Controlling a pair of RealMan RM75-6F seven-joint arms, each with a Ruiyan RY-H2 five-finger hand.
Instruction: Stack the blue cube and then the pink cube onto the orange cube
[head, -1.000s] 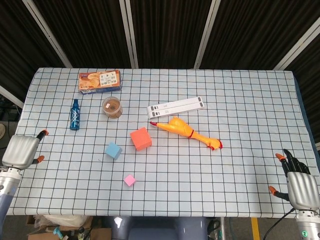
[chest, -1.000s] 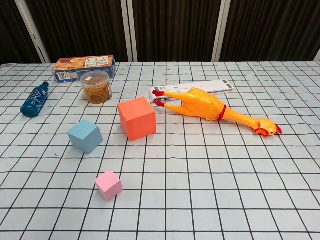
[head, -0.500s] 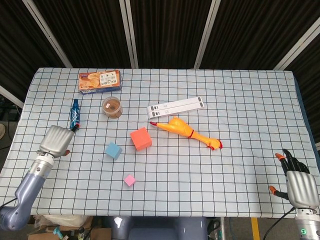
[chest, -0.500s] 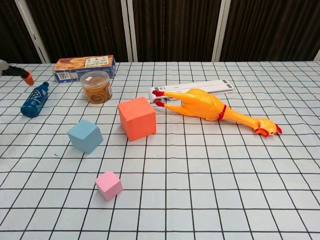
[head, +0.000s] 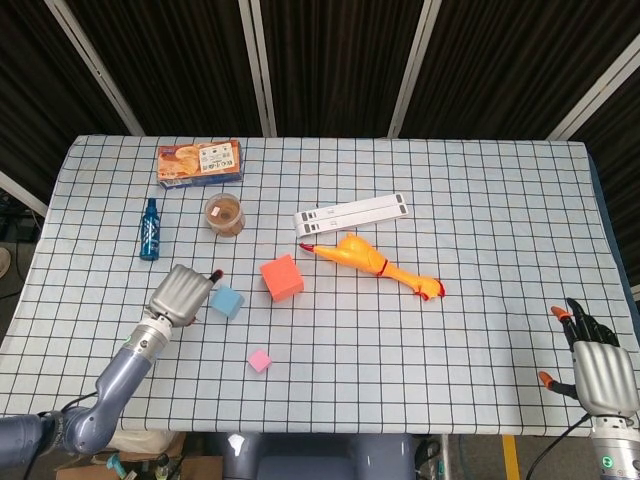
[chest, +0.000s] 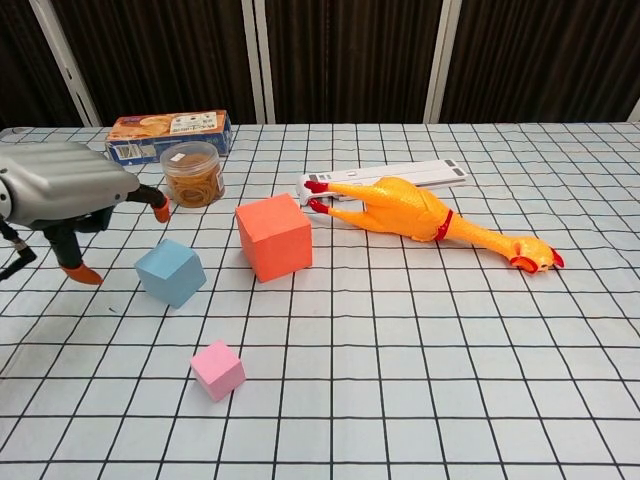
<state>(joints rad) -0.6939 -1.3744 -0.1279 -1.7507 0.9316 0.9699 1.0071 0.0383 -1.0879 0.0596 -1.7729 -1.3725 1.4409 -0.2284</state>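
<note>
The orange cube (head: 282, 277) (chest: 273, 237) sits near the table's middle. Just left of it lies the blue cube (head: 227, 301) (chest: 170, 271), and the small pink cube (head: 260, 360) (chest: 217, 369) rests nearer the front edge. My left hand (head: 181, 293) (chest: 70, 198) hovers close beside the blue cube on its left, fingers apart and holding nothing. My right hand (head: 597, 366) stays at the front right corner, fingers spread and empty; the chest view does not show it.
A yellow rubber chicken (head: 375, 264) (chest: 425, 218) lies right of the orange cube, with a white strip (head: 352, 213) behind it. A jar (head: 225, 214), a blue bottle (head: 150, 229) and a snack box (head: 199, 162) stand at the back left.
My left hand has swept in from the table's left edge to beside the blue cube. The cubes and the right hand have stayed put.
</note>
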